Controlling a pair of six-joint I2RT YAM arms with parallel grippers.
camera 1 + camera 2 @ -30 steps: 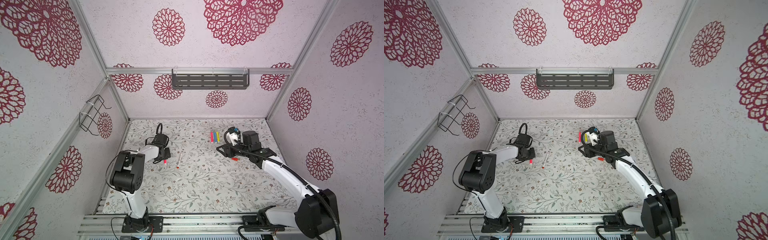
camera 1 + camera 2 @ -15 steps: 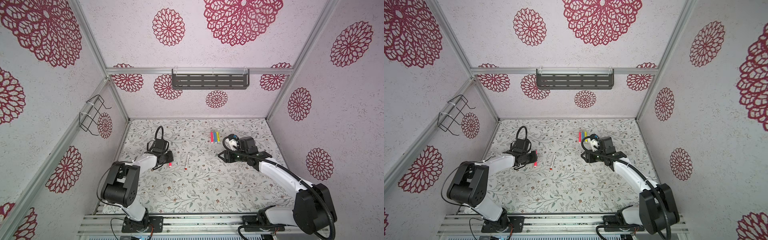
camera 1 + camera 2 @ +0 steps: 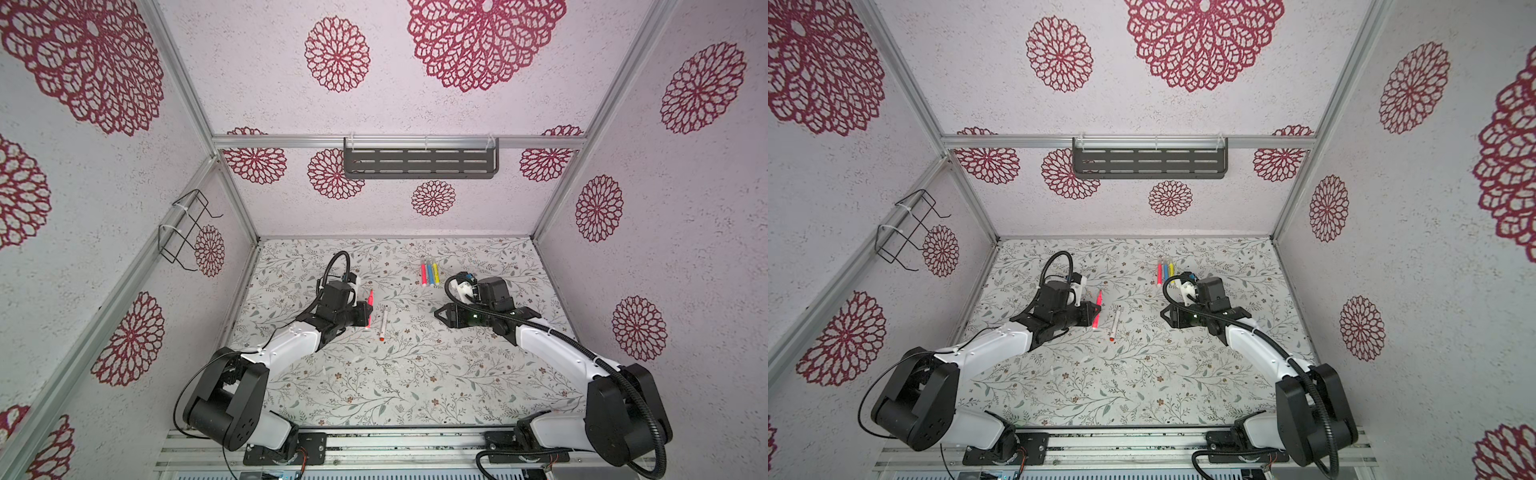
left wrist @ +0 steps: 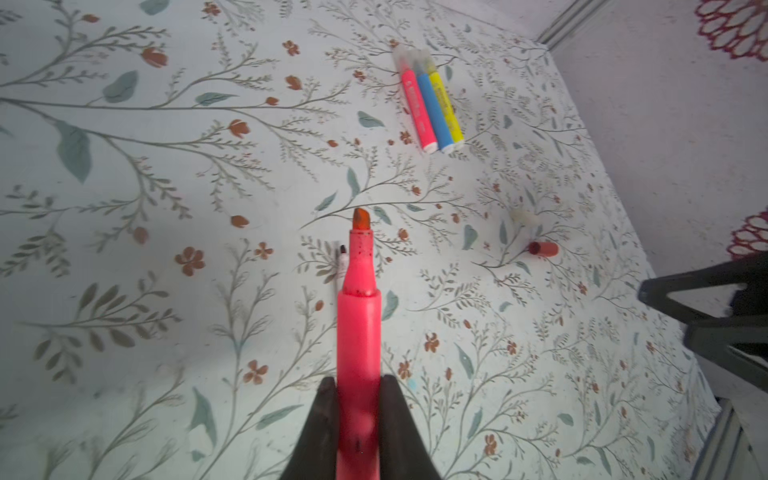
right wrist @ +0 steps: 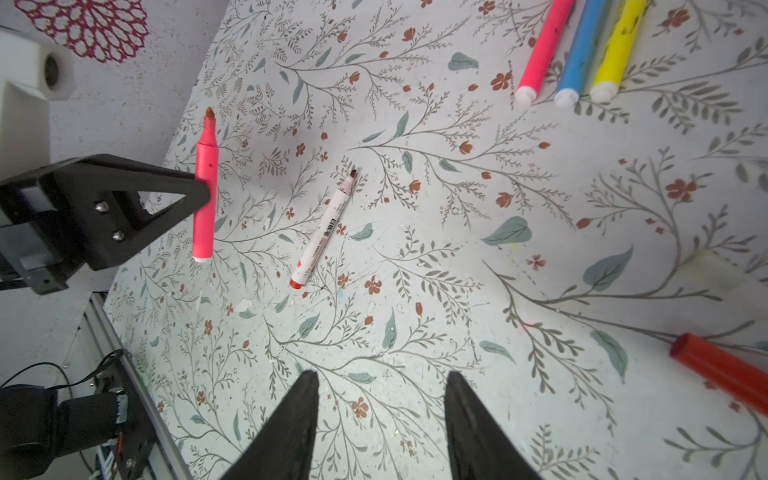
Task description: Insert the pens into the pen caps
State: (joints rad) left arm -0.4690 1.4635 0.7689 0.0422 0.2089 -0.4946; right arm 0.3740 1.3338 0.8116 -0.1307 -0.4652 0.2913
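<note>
The left claw [image 4: 358, 386], two black wedge fingers, is clamped on a smooth neon-pink highlighter [image 4: 358, 324] with its orange chisel tip bare, near the slim white marker [image 5: 324, 232] lying on the floral-print bench [image 5: 457, 291]. The right claw [image 5: 380, 390] stands apart, empty. A red tubular cap [image 4: 543, 248] lies well apart from that marker.

A desk [image 3: 395, 386] with a leaf-and-flower print lies at centre. At twelve o'clock a dark slotted shelf [image 3: 419, 164] hangs on the back wall. At ten o'clock a black wire rack [image 3: 185, 230] hangs on the side wall.
</note>
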